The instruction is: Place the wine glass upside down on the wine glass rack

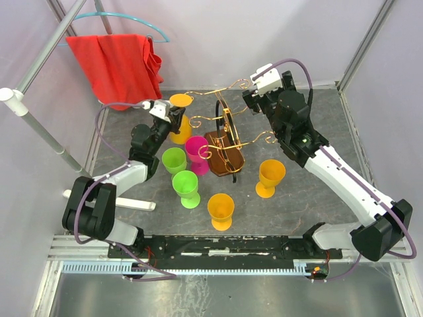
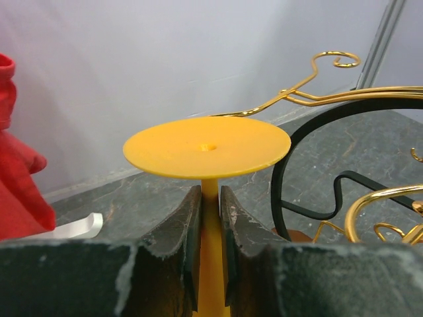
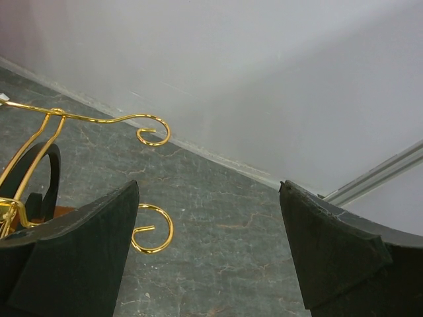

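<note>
No readable text, label or number anywhere

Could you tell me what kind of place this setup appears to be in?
Likely a lab robot cell, not a home: plain white walls on metal framing, a dark tabletop, and bright plastic goblets as props.

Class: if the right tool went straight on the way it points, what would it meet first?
Probably the grey table top near the back wall; depth is unclear. The right tool is open, nothing between its fingers. The gold scroll ends of the wine glass rack lie left of that line.
</note>
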Tool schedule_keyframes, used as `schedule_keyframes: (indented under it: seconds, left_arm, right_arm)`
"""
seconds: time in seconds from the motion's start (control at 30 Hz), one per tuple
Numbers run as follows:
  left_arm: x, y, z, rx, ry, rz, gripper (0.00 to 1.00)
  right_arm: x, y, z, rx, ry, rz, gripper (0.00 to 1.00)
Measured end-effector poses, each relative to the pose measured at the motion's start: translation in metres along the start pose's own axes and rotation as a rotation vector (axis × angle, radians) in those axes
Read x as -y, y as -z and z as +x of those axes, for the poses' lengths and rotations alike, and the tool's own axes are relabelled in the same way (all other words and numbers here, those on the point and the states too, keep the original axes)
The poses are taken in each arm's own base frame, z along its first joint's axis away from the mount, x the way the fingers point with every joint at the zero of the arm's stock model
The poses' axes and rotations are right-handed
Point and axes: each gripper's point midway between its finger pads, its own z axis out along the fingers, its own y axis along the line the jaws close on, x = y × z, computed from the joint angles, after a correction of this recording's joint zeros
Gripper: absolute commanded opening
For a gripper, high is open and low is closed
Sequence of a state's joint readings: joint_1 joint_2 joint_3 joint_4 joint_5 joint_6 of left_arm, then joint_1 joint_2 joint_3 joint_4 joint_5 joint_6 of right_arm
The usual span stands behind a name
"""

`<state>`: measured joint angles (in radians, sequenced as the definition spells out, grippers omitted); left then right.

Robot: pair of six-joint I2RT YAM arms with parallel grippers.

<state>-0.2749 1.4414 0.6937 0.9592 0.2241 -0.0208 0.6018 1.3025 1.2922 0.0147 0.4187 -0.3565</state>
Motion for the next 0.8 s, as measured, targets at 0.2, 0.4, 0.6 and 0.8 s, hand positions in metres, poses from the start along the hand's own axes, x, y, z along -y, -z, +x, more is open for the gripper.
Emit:
schedule_keyframes:
  seconds: [0.2,0.4,0.6,0.8]
  left_arm:
    - [0.015,-0.006,0.006,0.008,0.005,0.034,0.03]
    - [0.025,-0.014,0.023,-0.016,0.015,0.057,0.03]
    - [0.026,-0.028,0.029,0.001,0.014,0.061,0.03]
    - [0.024,-0.04,0.034,0.041,0.009,0.063,0.03]
  right_arm:
    - [0.0,0.0,0.003,-0.006,0.007,0.0,0.95]
    - [0.001,0.0,0.003,-0.007,0.02,0.001,0.95]
    - [0.005,-0.001,0.005,-0.011,0.03,0.011,0.95]
    - [0.005,-0.003,0.007,-0.015,0.039,0.008,0.95]
